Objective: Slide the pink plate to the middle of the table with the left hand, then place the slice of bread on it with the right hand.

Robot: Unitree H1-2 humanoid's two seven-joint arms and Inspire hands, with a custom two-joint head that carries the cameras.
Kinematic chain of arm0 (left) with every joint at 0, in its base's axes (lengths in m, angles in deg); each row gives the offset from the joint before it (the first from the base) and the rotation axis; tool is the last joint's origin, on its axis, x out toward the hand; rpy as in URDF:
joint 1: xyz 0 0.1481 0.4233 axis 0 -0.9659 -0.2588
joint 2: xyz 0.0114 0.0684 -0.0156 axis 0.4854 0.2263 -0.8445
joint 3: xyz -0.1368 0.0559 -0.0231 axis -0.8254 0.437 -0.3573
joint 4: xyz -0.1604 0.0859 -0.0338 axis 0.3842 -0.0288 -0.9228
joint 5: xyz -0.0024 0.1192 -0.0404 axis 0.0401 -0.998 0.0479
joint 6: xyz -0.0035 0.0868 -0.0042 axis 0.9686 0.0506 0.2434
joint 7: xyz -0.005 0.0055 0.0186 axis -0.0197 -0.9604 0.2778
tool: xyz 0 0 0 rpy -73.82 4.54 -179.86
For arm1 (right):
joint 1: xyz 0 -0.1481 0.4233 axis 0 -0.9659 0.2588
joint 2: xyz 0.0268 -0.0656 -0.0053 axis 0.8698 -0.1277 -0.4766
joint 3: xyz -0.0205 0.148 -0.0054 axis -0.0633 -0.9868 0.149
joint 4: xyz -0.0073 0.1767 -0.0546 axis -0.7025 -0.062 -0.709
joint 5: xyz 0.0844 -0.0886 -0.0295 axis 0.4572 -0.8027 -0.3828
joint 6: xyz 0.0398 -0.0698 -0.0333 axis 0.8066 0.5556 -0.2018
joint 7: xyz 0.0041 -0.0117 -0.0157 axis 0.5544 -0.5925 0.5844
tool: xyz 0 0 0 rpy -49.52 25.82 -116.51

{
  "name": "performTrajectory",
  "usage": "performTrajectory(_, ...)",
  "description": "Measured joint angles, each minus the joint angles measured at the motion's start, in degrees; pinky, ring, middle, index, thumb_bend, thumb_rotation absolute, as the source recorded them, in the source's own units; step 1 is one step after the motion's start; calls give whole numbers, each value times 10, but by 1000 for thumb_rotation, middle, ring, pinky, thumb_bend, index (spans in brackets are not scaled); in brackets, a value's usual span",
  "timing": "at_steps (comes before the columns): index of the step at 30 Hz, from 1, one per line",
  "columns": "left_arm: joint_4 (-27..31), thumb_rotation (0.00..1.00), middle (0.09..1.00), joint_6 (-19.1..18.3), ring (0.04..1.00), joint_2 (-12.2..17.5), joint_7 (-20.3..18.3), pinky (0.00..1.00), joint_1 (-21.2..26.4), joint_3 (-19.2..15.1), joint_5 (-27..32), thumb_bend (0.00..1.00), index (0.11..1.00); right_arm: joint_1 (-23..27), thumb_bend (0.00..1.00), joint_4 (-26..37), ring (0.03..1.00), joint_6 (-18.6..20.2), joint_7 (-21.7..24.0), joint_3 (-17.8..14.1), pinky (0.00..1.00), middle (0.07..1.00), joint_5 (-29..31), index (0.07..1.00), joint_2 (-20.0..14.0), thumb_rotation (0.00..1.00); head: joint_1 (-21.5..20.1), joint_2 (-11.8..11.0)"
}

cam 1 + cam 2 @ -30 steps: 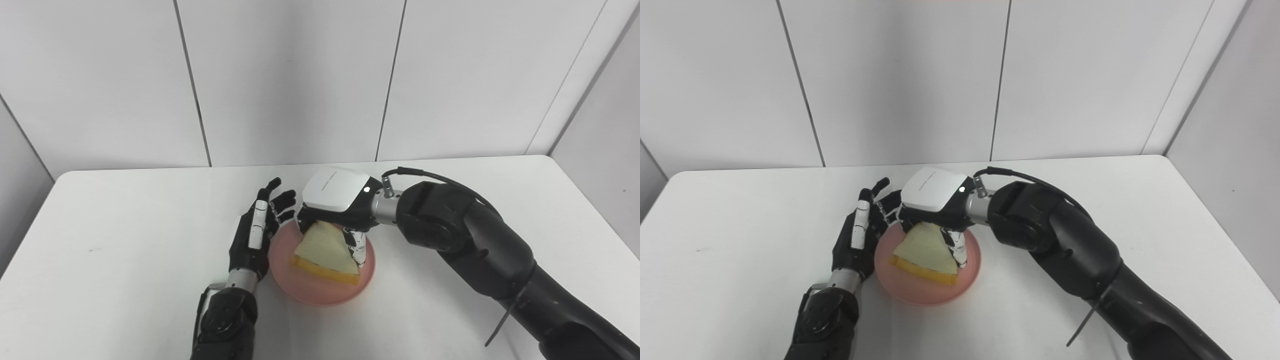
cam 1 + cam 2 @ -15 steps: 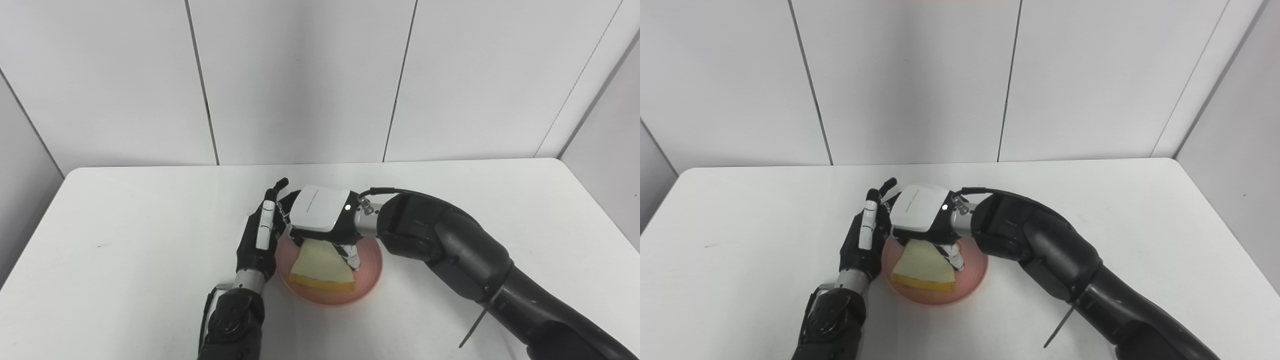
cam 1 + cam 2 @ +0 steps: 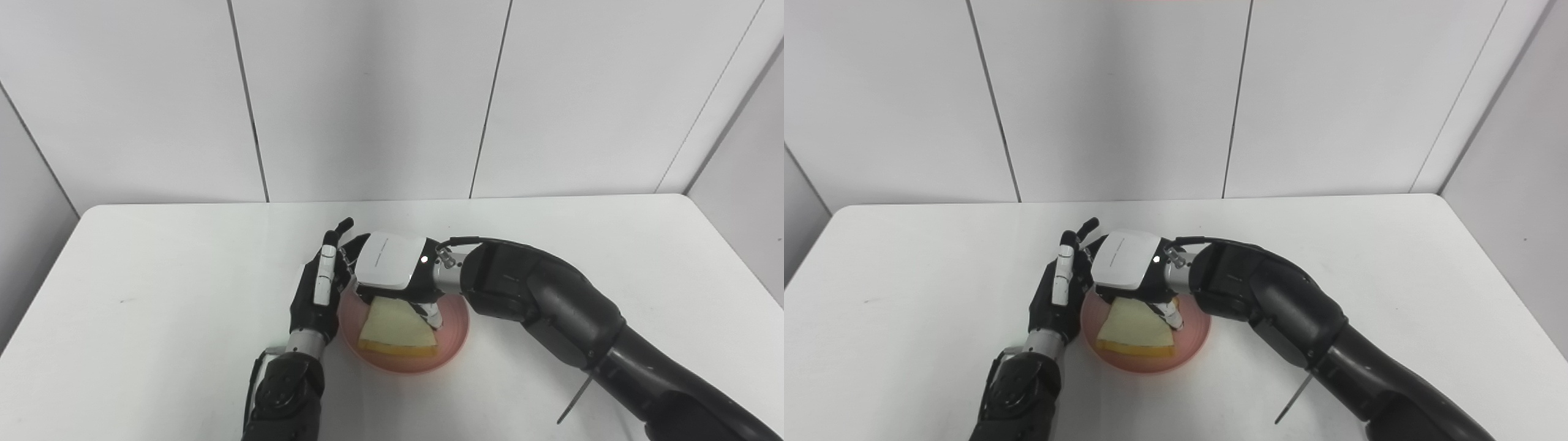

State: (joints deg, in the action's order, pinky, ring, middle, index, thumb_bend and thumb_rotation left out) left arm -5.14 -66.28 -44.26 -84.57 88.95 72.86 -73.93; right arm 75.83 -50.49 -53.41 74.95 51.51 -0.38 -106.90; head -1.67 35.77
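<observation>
Placing step: right hand (image 3: 392,278) fingers pinch bread slice (image 3: 397,327) lying on pink plate (image 3: 450,343); left hand (image 3: 318,294) fingers spread beside plate, holding nothing. Next likely: release bread, lift clear.

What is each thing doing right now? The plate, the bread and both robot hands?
Plate: flat on the table, bread lying on it.
Bread: lies on the plate, far corner under the right robot hand.
Left robot hand: open, fingers straight, upright beside the plate's left rim.
Right robot hand: over the bread, fingers pointing down at it; grip cannot be told.
</observation>
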Motion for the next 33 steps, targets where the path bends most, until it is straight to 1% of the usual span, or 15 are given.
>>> performTrajectory(3, 0, 908, 745, 0, 789, 0, 0, 774, 0, 1, 0, 753, 841, 0, 515, -1, 440, -7, -22, 0, 513, 555, -13, 480, -4, 0, -1, 1)
performTrajectory(4, 0, 906, 757, 0, 795, 0, 0, 774, 0, 1, 0, 763, 844, 0, 512, -1, 457, -8, -26, 1, 529, 622, -17, 487, -6, 0, -1, 1)
performTrajectory(6, 0, 905, 764, 0, 798, 0, -1, 774, 0, 1, 0, 769, 845, 0, 511, -1, 466, -15, -34, 5, 547, 658, -25, 490, -10, 0, -3, 2)
performTrajectory(7, 0, 910, 771, 0, 804, 0, -2, 779, 0, 1, 0, 766, 855, 0, 519, -1, 614, -17, -35, 9, 617, 685, -32, 493, -12, 87, -3, 2)
performTrajectory(8, 1, 912, 774, 0, 808, 0, -2, 782, -1, 1, 0, 766, 859, 0, 523, -2, 717, -20, -40, 14, 695, 717, -43, 493, -14, 117, -4, 3)
performTrajectory(10, 2, 912, 775, -2, 810, 0, -3, 783, -1, 1, 1, 766, 861, 0, 524, -2, 771, -27, -57, 26, 747, 738, -67, 494, -20, 127, -4, 3)
performTrajectory(11, 4, 913, 774, -5, 810, 1, -4, 783, -2, 1, 1, 765, 857, 0, 750, -2, 851, -28, -66, 31, 843, 796, -81, 587, -23, 89, -4, 4)
performTrajectory(12, 8, 915, 775, -10, 812, 1, -5, 781, -2, 1, 1, 765, 857, 0, 851, -1, 892, -28, -75, 36, 899, 830, -93, 636, -27, 77, -4, 4)
performTrajectory(13, 11, 919, 778, -14, 816, 1, -6, 780, -3, 1, 1, 769, 860, 0, 917, -1, 928, -28, -79, 39, 961, 868, -104, 682, -31, 77, -4, 4)
performTrajectory(17, 15, 925, 784, -17, 831, 2, -8, 789, -5, 1, 1, 766, 872, 0, 977, -1, 968, -28, -98, 50, 997, 923, -129, 756, -44, 97, -6, 5)
performTrajectory(22, 17, 916, 787, -20, 832, 3, -8, 783, -7, 1, 1, 765, 864, 0, 991, -1, 998, -28, -98, 54, 1000, 967, -133, 820, -45, 123, -8, 6)
performTrajectory(27, 17, 918, 781, -21, 832, 2, -9, 786, -7, 1, 1, 767, 865, 0, 999, 9, 998, -28, -91, 59, 1000, 967, -131, 837, -49, 128, -6, 5)
performTrajectory(30, 18, 920, 787, -21, 828, 2, -9, 785, -7, 1, 1, 772, 862, -3, 996, 30, 985, -28, -79, 53, 1000, 944, -112, 823, -57, 111, -5, 6)
performTrajectory(32, 17, 928, 797, -21, 832, 2, -9, 786, -7, 1, 1, 773, 854, -7, 972, 49, 984, -28, -66, 38, 1000, 937, -89, 833, -61, 99, -4, 7)
performTrajectory(33, 18, 923, 797, -21, 834, 2, -9, 796, -7, 1, 1, 765, 845, -9, 990, 61, 986, -28, -53, 32, 1000, 936, -74, 837, -63, 112, -4, 7)
